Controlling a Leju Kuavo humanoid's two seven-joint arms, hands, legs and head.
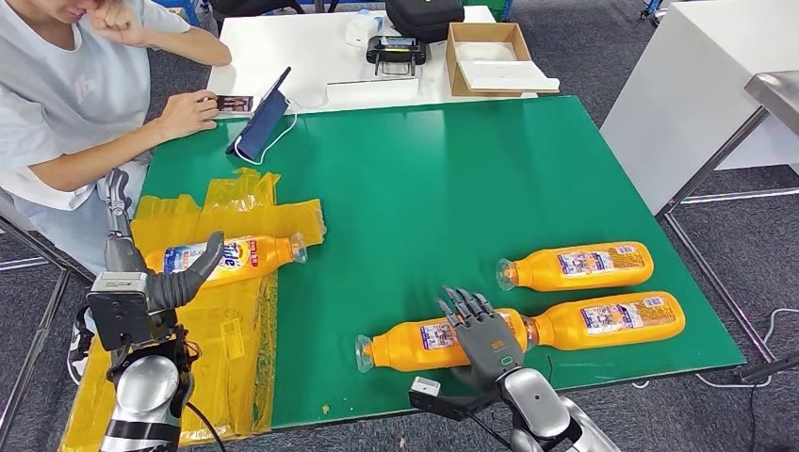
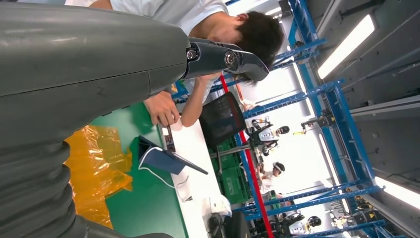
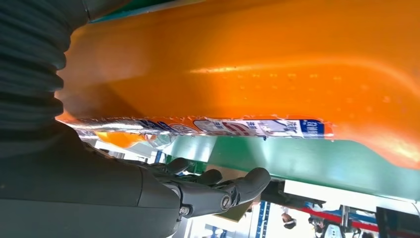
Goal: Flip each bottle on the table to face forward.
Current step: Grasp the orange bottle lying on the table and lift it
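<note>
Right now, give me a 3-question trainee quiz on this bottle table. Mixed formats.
1. How many orange bottles lie on the green table?
2. True or false: the right hand is over the nearest bottle.
3. The bottle near the left hand lies on: A) yellow plastic sheet B) cardboard box C) bare white table.

Key: 1) four; 2) true; 3) A
</note>
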